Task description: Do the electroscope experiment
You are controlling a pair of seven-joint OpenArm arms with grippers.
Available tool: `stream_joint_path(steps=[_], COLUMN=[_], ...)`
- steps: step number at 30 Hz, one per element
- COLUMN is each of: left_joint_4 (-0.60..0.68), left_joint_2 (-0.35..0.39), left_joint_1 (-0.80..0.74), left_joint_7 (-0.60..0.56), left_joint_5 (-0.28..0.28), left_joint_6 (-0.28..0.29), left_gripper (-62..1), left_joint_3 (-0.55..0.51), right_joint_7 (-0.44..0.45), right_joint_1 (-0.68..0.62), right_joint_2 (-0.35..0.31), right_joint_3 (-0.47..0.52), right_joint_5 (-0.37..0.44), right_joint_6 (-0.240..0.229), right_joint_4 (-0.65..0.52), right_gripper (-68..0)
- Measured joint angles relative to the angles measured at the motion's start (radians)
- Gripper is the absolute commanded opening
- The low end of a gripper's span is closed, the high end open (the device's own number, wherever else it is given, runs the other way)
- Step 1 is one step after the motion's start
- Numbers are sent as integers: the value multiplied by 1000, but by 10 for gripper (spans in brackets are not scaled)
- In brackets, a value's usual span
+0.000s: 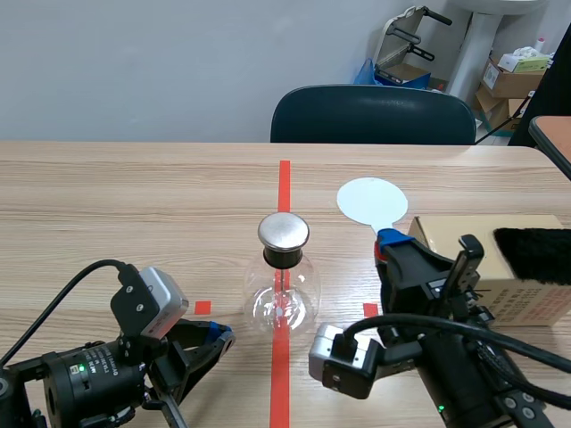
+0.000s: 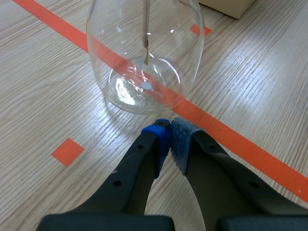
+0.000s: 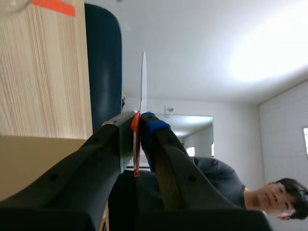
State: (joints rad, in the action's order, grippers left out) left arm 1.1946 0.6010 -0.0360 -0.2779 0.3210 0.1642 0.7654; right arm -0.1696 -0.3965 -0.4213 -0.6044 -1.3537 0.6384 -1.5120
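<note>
The right jaws are clamped on a pale round disc [image 1: 370,201], held at about 2 o'clock from the glass flask [image 1: 283,299], which stands mid-tabletop [image 1: 134,205]. Best to carry the disc slowly toward the flask's metal cap [image 1: 284,231], steady, without knocking the glass. The left jaws, together on nothing, rest at the flask's 7 o'clock.

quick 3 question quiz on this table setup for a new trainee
1. True or false: the right gripper is shut on the white disc.
2. What does the glass flask stand on? A) the white disc B) the red tape line C) a tray
3. What lies on top of the cardboard box?
Key: 1 true; 2 B; 3 a black furry pad.
</note>
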Motion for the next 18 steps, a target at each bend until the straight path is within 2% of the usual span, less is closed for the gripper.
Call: stream_joint_path(steps=[3,5,18], left_joint_4=[0,0,0], left_joint_2=[0,0,0], left_joint_1=[0,0,0], left_joint_7=[0,0,-3], left_joint_5=[0,0,0], left_joint_6=[0,0,0], left_gripper=[-569,-569,-569], left_joint_3=[0,0,0], right_joint_7=[68,105,293], right_joint_1=[0,0,0], right_joint_2=[0,0,0], right_joint_3=[0,0,0], right_joint_5=[0,0,-1], right_joint_6=[35,41,6], right_joint_4=[0,0,0], right_gripper=[-662,-662,-662])
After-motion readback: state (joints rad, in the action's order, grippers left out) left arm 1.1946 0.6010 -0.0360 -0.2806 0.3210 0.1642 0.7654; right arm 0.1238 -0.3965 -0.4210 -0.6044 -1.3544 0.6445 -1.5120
